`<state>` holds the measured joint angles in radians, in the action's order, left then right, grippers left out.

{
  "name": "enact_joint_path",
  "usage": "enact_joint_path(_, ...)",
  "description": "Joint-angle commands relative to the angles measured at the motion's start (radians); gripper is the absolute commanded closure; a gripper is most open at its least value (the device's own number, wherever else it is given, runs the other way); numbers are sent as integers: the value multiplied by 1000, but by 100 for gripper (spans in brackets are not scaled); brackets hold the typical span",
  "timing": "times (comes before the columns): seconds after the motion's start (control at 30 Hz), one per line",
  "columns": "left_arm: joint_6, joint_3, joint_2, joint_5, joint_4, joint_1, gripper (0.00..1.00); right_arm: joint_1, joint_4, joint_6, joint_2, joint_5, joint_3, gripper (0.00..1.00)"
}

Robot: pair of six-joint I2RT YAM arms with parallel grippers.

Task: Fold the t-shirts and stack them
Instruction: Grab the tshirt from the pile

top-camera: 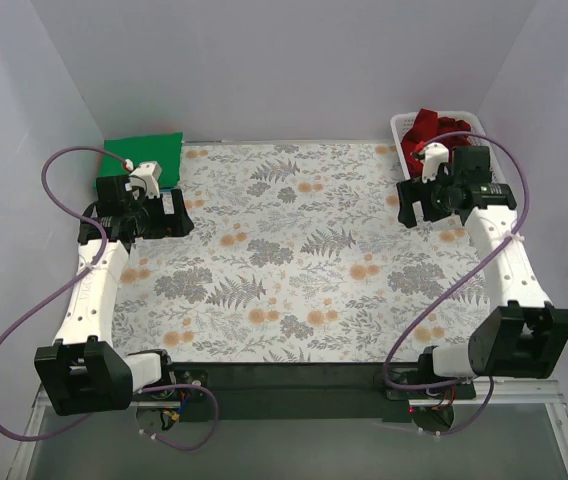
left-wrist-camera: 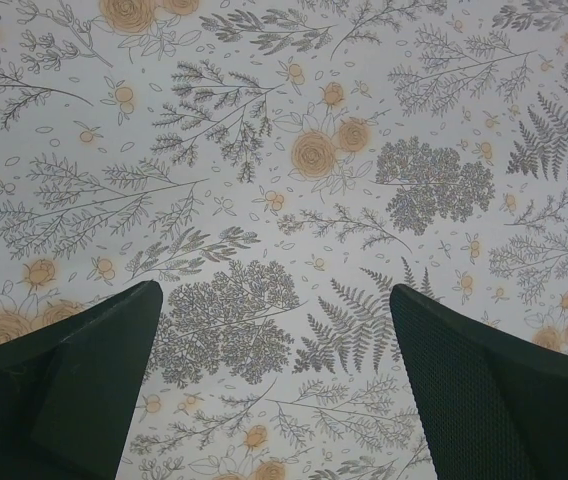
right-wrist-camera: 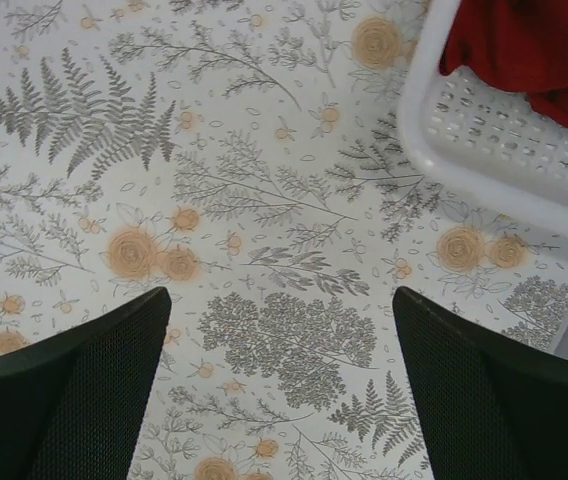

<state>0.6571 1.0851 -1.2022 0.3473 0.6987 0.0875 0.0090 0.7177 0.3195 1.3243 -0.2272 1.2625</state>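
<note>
Fingers of the left gripper (left-wrist-camera: 274, 295) and right gripper (right-wrist-camera: 280, 298) are spread wide over the floral table (top-camera: 294, 260), grasping nothing. Farther back, a green shirt (top-camera: 147, 150) lies folded in the left corner, and a red shirt (top-camera: 436, 128) sits bunched in the basket (right-wrist-camera: 484, 130) near the right gripper. That red one looks light, limp and grippy, best pinched at a raised fold and lifted clear of the rim.
</note>
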Motion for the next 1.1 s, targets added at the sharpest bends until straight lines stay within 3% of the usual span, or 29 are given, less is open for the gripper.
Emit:
enact_joint_path(0.0, 21, 30, 15, -7, -15, 1, 2, -76, 3, 21, 81, -14, 145, 2)
enact_joint_path(0.17, 32, 128, -23, 16, 48, 1, 2, -178, 25, 15, 301, -18, 403, 2)
enact_joint_path(0.57, 9, 185, -89, -16, 139, 3, 2, -199, 11, -65, 918, 104, 1021, 2)
enact_joint_path(0.7, -13, 188, -109, -37, 156, 3, 2, -199, -38, -71, 1053, 124, 1045, 2)
enact_joint_path(0.93, -25, 206, -138, -80, 168, 1, 2, -201, -115, -86, 1130, 106, 946, 3)
enact_joint_path(0.97, -24, 207, -140, -80, 168, 1, 2, -201, -113, -85, 1133, 97, 940, 5)
enact_joint_path(1.03, -22, 203, -142, -79, 162, 1, 2, -199, -112, -80, 1133, 83, 937, 31)
enact_joint_path(1.07, -21, 203, -142, -74, 160, 1, 2, -201, -110, -82, 1130, 84, 939, 58)
